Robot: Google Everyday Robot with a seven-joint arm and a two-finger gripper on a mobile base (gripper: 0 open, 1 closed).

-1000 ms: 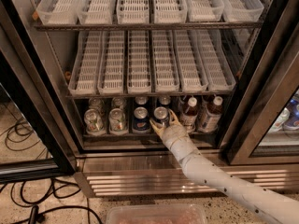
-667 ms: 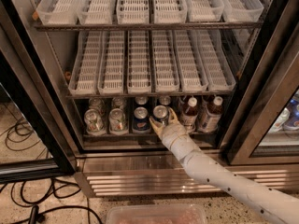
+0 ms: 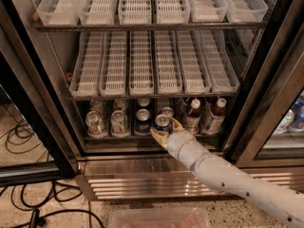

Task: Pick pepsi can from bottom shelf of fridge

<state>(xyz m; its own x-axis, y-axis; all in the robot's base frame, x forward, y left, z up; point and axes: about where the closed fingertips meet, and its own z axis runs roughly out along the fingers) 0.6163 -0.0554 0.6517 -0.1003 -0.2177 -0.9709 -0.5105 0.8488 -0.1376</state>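
Speckled floor [image 3: 57, 201] with black cables [image 3: 23, 215] lies in front of the fridge [image 3: 33, 80], whose door stands open before me. Its two upper shelves carry rows of white slotted trays [image 3: 142, 63]. Below them is the bottom shelf [image 3: 118, 137], dark and with a low front lip, and under that the ribbed steel base panel [image 3: 142, 182].

My arm [image 3: 237, 179] reaches up from the lower right, over that panel and into the lowest level. My gripper [image 3: 165, 128] sits at the front of the shelf, just right of centre, with one tan finger [image 3: 157, 137] at the lower left of the pepsi can [image 3: 163, 121] and the other at its right. As far as I can make out, both press against the can, so I have it clasped. It is upright, lifted just off the shelf.

Just beside it on the left is a second blue can [image 3: 143, 119], then two green-and-silver cans [image 3: 107, 122] further left. More cans stand behind them. To the right are two white-capped bottles [image 3: 203, 115]. A clear plastic tub [image 3: 159, 218] shows at the bottom edge.
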